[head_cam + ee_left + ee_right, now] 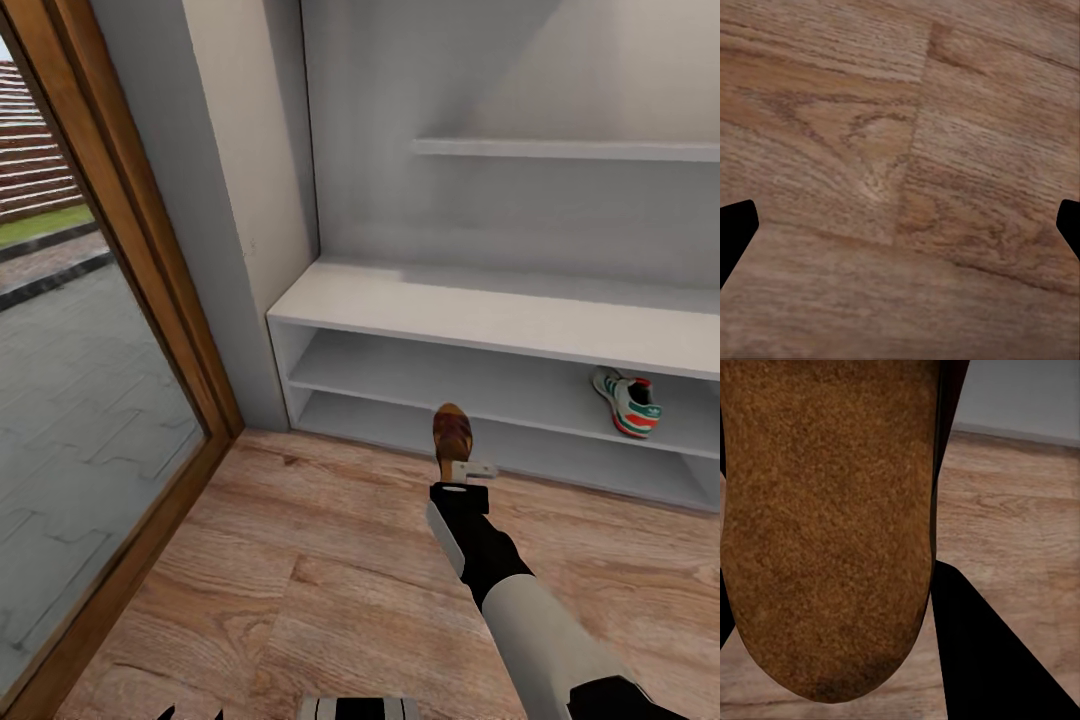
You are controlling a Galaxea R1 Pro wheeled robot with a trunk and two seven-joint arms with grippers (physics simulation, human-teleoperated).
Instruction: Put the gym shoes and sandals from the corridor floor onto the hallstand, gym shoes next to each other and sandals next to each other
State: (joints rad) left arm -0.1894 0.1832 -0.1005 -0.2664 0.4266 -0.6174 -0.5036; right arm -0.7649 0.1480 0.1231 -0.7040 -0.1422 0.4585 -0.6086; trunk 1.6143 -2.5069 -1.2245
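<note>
My right gripper (462, 468) is shut on a brown sandal (452, 432), holding it upright just above the corridor floor (330, 560) in front of the hallstand's (470, 318) lowest shelf. In the right wrist view the sandal's suede-like sole (825, 525) sits close against one black finger (997, 660). One white gym shoe (628, 401) with green stripes lies on the upper of the two open lower shelves, to the right. My left gripper (900, 225) is open over bare floor planks (885, 142), nothing between its fingertips (735, 232).
A wood-framed glass door (120, 330) runs along the left, with a grey wall corner (240, 200) between it and the hallstand. An upper shelf (560, 149) juts out above the bench top. Open floor lies left of my right arm.
</note>
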